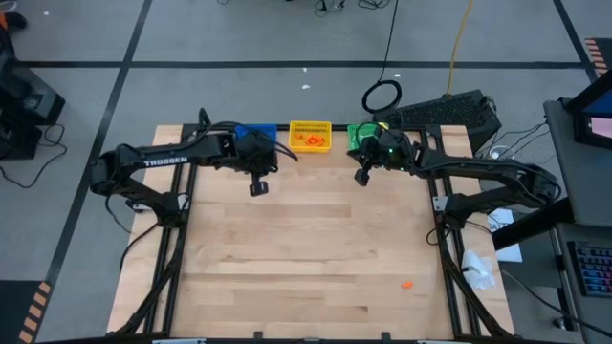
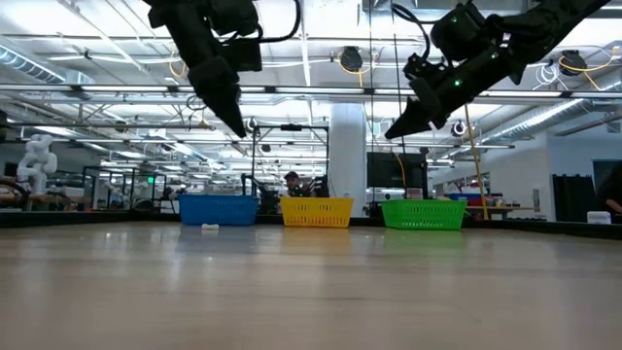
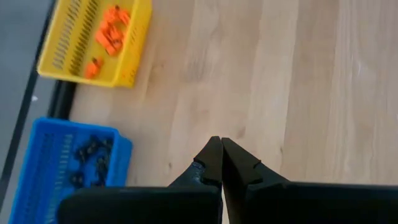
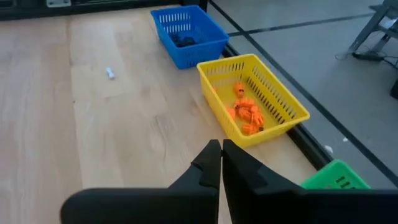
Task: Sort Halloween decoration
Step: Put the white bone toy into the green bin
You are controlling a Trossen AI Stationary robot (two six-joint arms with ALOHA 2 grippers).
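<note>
desk (image 1: 306, 258): light wood, smooth, a bit shiny | yellow bin (image 4: 273, 93): plastic with slots | blue bin (image 3: 37, 168): plastic with slots | orange bits (image 4: 247, 115): shiny plastic | fingers (image 3: 233, 165): black, matt

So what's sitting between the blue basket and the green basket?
The yellow basket with orange trinkets inside sits between the blue basket and the green basket, clearest in the high view.

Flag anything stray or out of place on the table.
Two strays. An orange trinket lies alone on the wood near the front right edge, far from the yellow bin holding the other orange ones. A small white piece sits loose on the table beside the blue bin. Nothing looks damaged.
</note>
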